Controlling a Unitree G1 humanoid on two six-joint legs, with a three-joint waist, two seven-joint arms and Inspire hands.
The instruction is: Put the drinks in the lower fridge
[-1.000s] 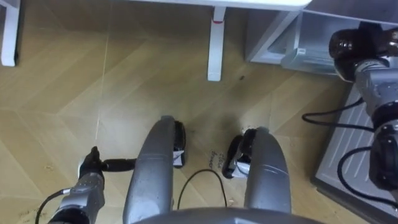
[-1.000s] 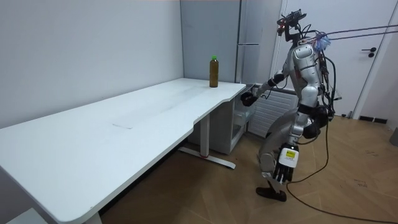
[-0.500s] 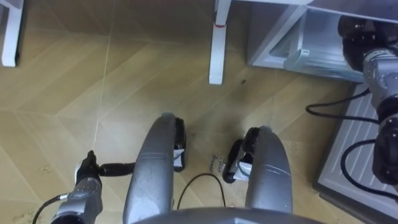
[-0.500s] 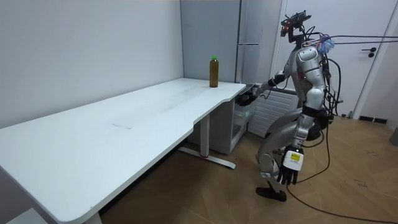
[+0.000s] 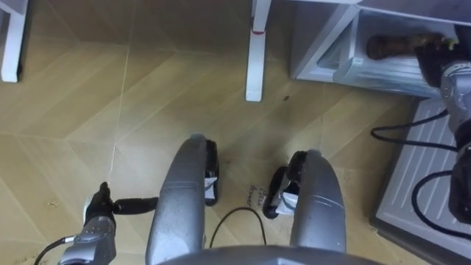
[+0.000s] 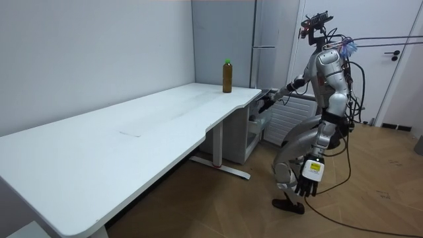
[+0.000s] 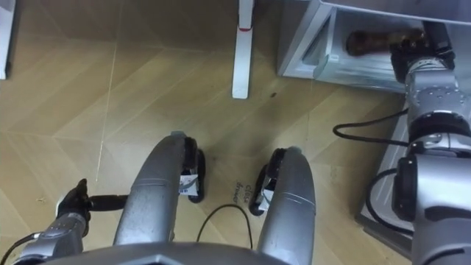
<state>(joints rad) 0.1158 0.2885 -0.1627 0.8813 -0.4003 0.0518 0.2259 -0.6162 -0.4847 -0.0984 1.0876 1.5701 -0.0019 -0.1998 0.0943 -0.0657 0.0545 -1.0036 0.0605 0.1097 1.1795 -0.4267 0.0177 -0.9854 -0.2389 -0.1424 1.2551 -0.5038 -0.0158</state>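
At the lower left, the left hand (image 5: 99, 211) is seen hanging beside the thigh, above the wood floor (image 5: 147, 96), with its fingers slack and nothing held. In the room view the robot is shown standing with bent knees at the end of a white desk (image 6: 132, 132), facing a tall grey fridge (image 6: 264, 39). Farther ahead, a white desk leg (image 5: 255, 51) is planted on the floor. To its right, the lower fridge compartment (image 5: 324, 51) is seen open, with a ribbed panel (image 5: 419, 169) just beside it. A brown bottle (image 7: 372, 40) is laid on its side inside the compartment. The right hand (image 7: 419, 50) is reached in at the bottle's end; it is open, not clasped on the bottle. On the desk's far corner, a second bottle (image 6: 227, 75) with a green cap is left upright.
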